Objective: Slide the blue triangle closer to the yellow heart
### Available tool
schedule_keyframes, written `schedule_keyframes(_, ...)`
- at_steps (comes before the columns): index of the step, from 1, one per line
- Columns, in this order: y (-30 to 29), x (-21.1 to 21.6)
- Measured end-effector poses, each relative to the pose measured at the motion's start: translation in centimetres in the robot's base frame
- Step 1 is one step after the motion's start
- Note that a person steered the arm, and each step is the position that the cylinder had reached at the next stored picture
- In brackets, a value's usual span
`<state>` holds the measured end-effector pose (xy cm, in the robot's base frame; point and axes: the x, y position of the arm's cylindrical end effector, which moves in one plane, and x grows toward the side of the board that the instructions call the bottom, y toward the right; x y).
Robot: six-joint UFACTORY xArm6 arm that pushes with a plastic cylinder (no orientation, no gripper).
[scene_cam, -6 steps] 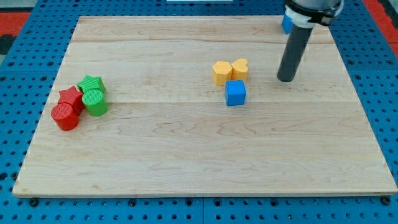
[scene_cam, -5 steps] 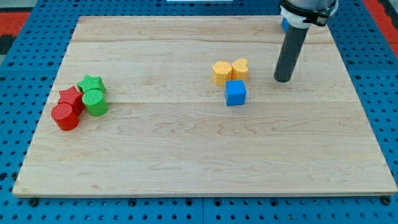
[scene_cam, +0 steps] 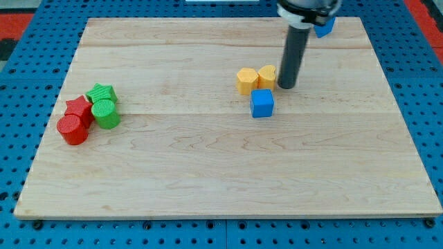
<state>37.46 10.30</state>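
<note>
The blue triangle (scene_cam: 324, 28) lies near the board's top edge at the view's upper right, partly hidden behind the arm. The yellow heart (scene_cam: 267, 76) sits near the board's middle, touching a yellow hexagon (scene_cam: 246, 81) on its left. My tip (scene_cam: 286, 86) rests on the board just right of the yellow heart, very close to it or touching it. A blue cube (scene_cam: 262, 103) sits just below the heart, left and below my tip.
At the view's left a cluster holds a green star (scene_cam: 102, 93), a green cylinder (scene_cam: 106, 113), a red star (scene_cam: 78, 108) and a red cylinder (scene_cam: 73, 129). The wooden board (scene_cam: 221, 173) lies on a blue pegboard.
My tip has moved left, from well right of the yellow heart to right beside it. The blue triangle now shows more from behind the arm. No block has visibly moved.
</note>
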Motion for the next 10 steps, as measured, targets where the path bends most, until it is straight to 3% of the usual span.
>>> schedule_keyframes(1, 6.0, -2.1)
schedule_keyframes(3, 20.9, -16.7)
schedule_keyframes(4, 19.5, -18.3)
schedule_keyframes(6, 5.7, -15.2)
schedule_keyframes(7, 2.1, -7.1)
schedule_keyframes(8, 2.0, -10.8)
schedule_keyframes(9, 9.3, -17.2)
schedule_keyframes(10, 10.8, -12.3)
